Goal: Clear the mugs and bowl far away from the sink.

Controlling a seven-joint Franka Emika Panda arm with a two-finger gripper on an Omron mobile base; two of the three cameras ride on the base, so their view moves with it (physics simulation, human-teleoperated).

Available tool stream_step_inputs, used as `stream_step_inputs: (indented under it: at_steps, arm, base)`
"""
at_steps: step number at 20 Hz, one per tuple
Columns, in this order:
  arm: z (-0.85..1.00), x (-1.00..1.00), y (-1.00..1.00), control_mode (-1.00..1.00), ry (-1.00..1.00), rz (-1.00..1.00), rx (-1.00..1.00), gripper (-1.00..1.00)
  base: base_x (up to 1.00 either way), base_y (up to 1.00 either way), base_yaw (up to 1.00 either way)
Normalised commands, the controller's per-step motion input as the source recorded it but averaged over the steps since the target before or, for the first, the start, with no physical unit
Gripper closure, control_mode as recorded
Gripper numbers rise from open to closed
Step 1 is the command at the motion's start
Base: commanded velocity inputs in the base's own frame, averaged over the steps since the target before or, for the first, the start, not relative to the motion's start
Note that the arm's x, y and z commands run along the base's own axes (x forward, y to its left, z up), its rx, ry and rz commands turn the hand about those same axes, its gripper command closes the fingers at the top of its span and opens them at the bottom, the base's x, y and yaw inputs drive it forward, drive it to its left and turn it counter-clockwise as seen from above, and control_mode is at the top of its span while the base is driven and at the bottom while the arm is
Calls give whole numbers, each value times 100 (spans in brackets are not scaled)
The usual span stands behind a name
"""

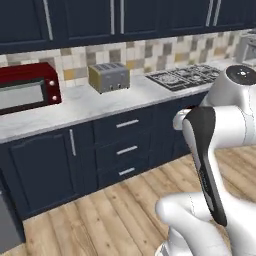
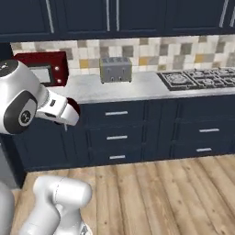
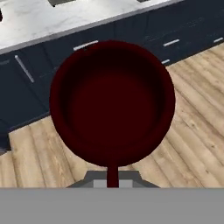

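The dark maroon red mug [image 3: 112,103] sits right in front of the hand camera, open mouth facing the lens, so you look straight down into its dark inside. Its thin handle [image 3: 112,176] drops down to the bottom of that view, where the gripper [image 3: 112,181] has it. The fingertips are closed on the handle from either side, and the mug hangs in mid-air over the light wood plank floor [image 3: 192,131] with nothing else under it, so it's being carried.

In the right base view a bit of the maroon mug [image 2: 73,108] peeks out at the end of the white arm [image 2: 55,109], in front of the navy lower cabinets [image 2: 117,133] and below the edge of the pale marbled worktop [image 2: 137,89]. In the left base view the arm's white and black links [image 1: 210,150] block the hand.

On the worktop: a glossy red microwave [image 1: 27,90] at the left, a silver four-slot toaster [image 1: 109,77] just to its right against the beige-and-tan tiled backsplash [image 1: 150,52], and a black gas cooktop [image 1: 187,76] further right. Dark navy upper cabinets [image 2: 114,16] run along the top.
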Motion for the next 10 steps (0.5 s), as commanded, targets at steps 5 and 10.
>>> stream_step_inputs:
  at_steps: [5, 10]
  arm:
    - [0, 0, 0, 100, 0, 0, 0, 100]
    - [0, 0, 0, 100, 0, 0, 0, 100]
  base:
    - [70, -22, 81]
    - [100, -50, 46]
